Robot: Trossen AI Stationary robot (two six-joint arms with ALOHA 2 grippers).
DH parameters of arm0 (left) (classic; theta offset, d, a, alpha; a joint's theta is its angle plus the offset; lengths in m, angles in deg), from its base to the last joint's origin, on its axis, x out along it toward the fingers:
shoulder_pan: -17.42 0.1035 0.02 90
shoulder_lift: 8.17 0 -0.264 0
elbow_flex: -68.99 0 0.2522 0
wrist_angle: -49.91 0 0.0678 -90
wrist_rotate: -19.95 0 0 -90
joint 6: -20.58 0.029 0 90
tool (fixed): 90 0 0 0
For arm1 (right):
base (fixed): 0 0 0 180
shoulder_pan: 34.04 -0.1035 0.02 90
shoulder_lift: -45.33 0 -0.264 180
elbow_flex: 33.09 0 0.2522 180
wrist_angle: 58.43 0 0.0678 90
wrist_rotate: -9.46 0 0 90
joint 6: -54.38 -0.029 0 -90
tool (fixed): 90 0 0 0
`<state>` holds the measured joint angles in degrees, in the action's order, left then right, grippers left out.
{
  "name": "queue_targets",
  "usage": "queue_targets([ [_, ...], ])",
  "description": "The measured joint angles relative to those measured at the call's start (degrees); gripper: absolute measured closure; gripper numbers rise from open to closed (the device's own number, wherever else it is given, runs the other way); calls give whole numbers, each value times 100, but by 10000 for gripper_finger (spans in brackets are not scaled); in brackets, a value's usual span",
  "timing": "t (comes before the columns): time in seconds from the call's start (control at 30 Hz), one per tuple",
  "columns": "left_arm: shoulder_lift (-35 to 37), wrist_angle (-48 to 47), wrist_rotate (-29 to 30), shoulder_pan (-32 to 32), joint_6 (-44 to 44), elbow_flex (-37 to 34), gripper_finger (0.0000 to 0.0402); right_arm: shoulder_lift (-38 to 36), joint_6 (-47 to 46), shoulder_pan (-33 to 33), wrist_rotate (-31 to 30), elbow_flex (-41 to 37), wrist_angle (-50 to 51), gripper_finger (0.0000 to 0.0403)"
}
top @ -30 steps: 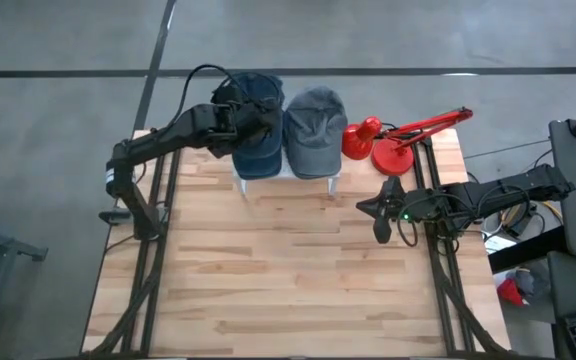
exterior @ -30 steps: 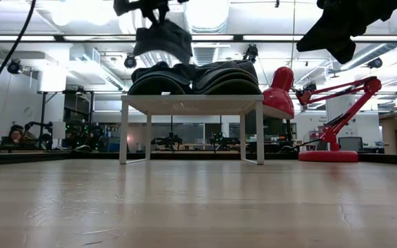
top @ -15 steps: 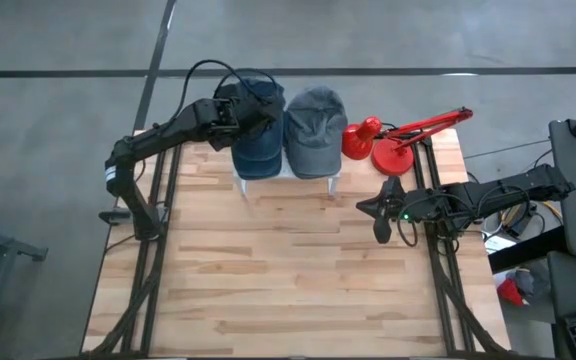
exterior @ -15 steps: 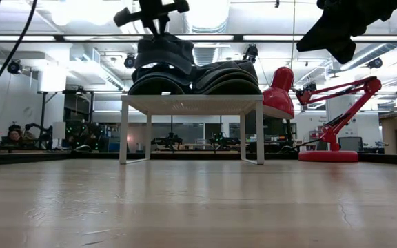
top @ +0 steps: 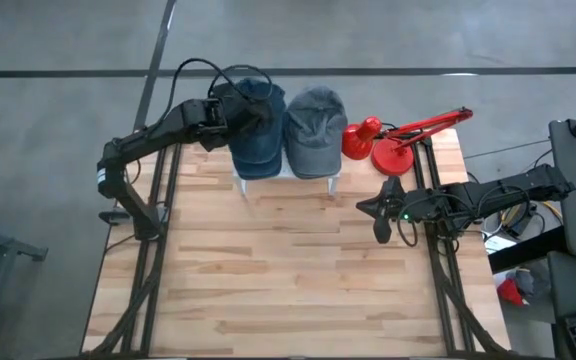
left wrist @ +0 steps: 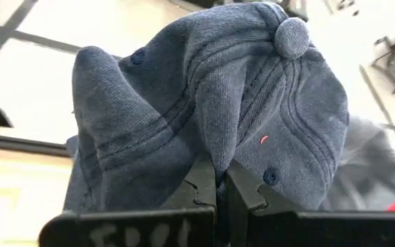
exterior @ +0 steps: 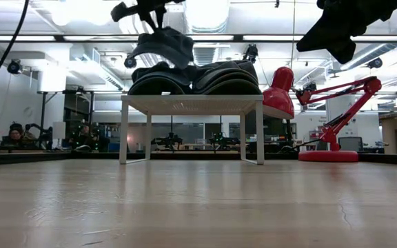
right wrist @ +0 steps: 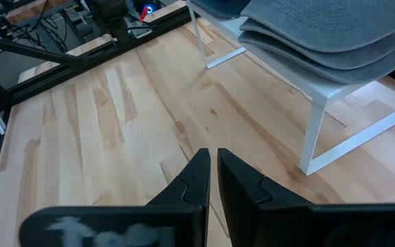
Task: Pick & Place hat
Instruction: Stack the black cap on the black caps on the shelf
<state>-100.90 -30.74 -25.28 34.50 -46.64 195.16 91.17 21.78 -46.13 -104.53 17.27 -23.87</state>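
A dark blue cap hangs from my left gripper, which is shut on it. In the low view this cap is tilted just above a stack of blue caps. A stack of grey caps lies beside the blue one. Both stacks rest on a white rack at the table's far edge. My left gripper reaches over the rack from the table's left. My right gripper is shut on nothing and waits above the table's right side. My left gripper pinches a raised fold of the cap's crown cloth between its two fingers, on a side panel below the top button. It comes from above and from the table's left. The cap hangs tilted below the fingers; whether its low edge touches the stack, I cannot tell.
A red desk lamp stands to the right of the rack, its arm reaching toward the right edge. The wooden table top in front of the rack is bare. The rack's white legs stand close to my right gripper.
My left gripper dipped with the cap until the cap sat on the blue stack. It then rose again a little. The cap now hangs tilted above the stack, its right side lower. The gripper stayed shut.
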Motion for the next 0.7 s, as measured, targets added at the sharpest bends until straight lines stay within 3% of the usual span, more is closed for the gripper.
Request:
queue_targets([
  [0.37,15,438,-170,28,-291,-758,398,-1,0,0,0,0,1,376],
  [0.7,24,437,-109,77,-113,-798,380,-1,1,0,0,0,0,376],
])
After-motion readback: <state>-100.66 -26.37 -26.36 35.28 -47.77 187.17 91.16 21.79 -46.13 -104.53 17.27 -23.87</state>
